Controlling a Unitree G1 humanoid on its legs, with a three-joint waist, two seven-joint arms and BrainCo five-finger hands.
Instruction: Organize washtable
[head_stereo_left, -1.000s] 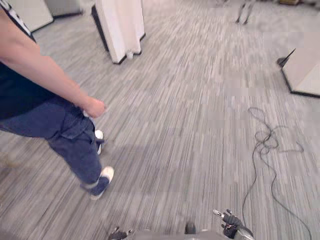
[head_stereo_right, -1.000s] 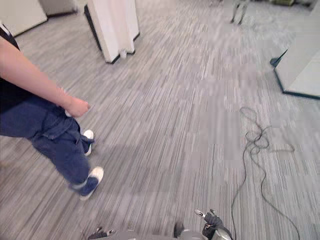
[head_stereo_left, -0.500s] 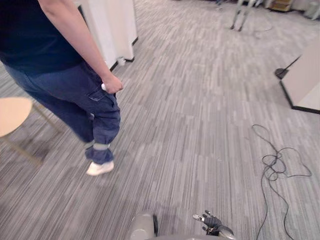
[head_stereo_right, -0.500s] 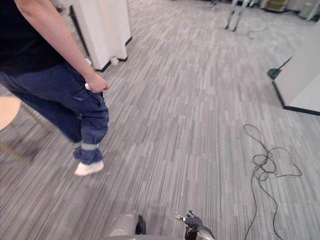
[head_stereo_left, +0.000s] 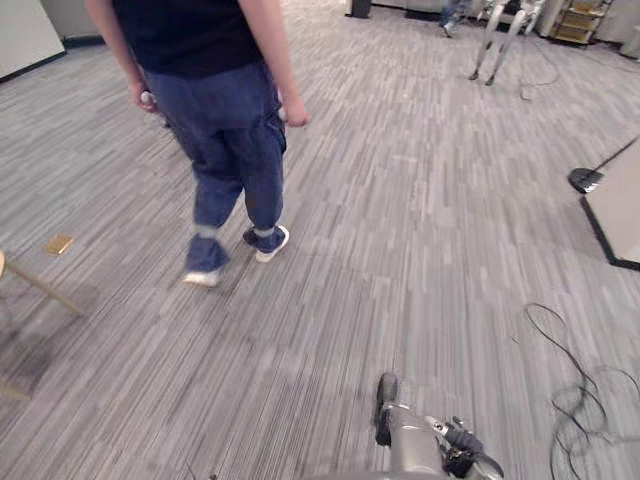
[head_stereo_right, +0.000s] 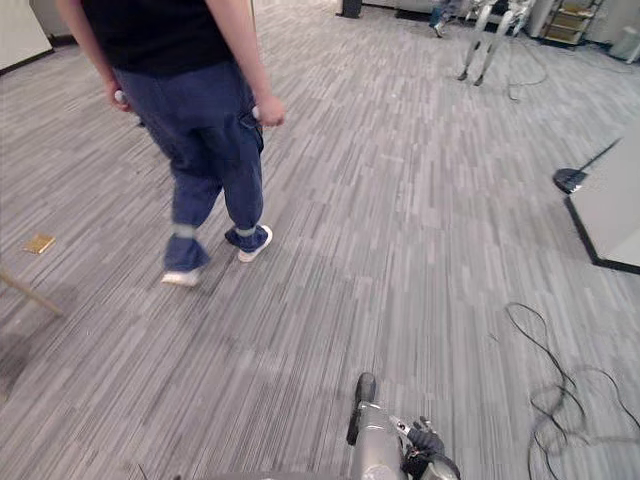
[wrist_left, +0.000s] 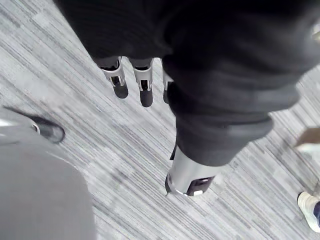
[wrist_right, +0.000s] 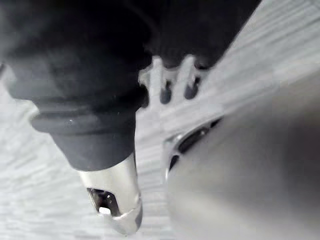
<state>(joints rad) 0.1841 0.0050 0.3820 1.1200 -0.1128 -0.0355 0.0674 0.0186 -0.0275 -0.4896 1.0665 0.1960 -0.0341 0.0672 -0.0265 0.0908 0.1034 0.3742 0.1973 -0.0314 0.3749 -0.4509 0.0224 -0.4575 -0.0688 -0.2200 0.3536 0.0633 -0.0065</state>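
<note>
Left fingers: straight, dark tips pointing down at the floor, nothing between them and the thumb.
Left hand: hanging at the side, empty, as fits walking rather than work.
Right fingers: straight or loosely relaxed, hanging down, nothing held.
Right hand: low beside the body, at the bottom edge of the head views; idle, nothing within reach to act on.
Washtable: cannot place from these views; none of its things to be seen, so state of the tidying cannot tell.
Stage: fits walking toward the job or away from it; hands alone do not settle which.
Floor: grey carpet in fine streaks, open and flat, running far back.
Person: dark top, blue trousers, light shoes, mid-stride ahead to the left, back turned.
Tag: small yellowish flat piece on the floor, left of the person.
Panel: pale board with dark edge, far right.
Stand: thin-legged frame, far back right.
</note>
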